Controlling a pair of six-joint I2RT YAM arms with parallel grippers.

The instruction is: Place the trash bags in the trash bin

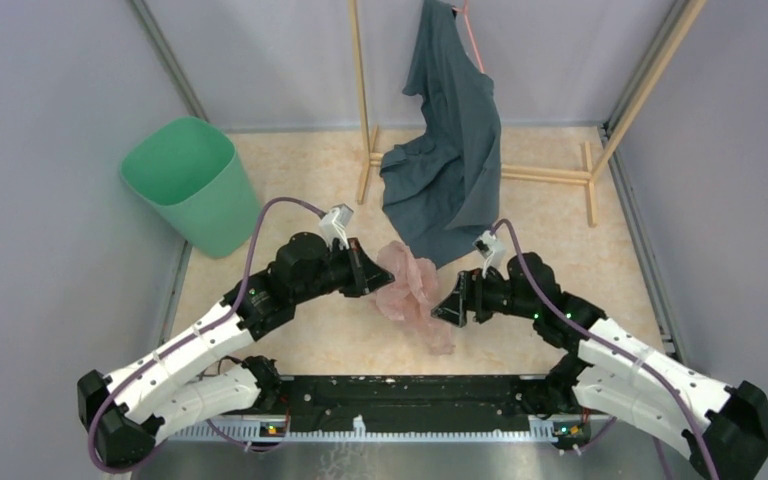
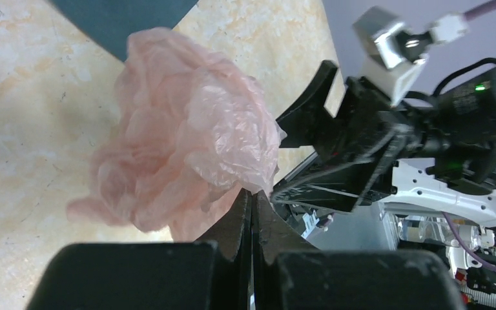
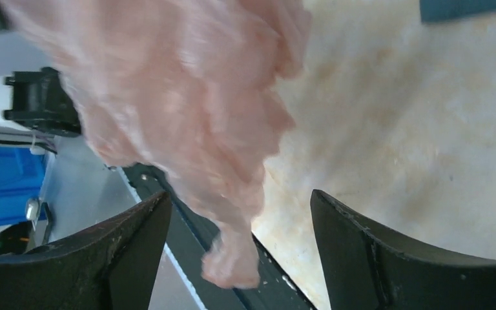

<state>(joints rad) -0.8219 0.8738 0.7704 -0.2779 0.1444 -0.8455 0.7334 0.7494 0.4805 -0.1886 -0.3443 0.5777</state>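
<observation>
A crumpled pale pink trash bag (image 1: 410,283) hangs above the table's middle between both arms. My left gripper (image 1: 378,279) is shut, its fingertips pinching the bag's edge (image 2: 187,135) where the jaws (image 2: 253,192) meet. My right gripper (image 1: 447,304) stands open just right of the bag. In the right wrist view the bag's (image 3: 187,97) blurred tail dangles loose between the spread fingers (image 3: 239,199), touching neither. The mint-green trash bin (image 1: 215,215) stands tilted at the far left, well away from both grippers.
A dark teal-grey garment (image 1: 450,170) hangs from a wooden rack (image 1: 363,100) at the back middle, its hem close behind the bag. Grey walls close in both sides. The black base rail (image 1: 400,400) runs along the near edge.
</observation>
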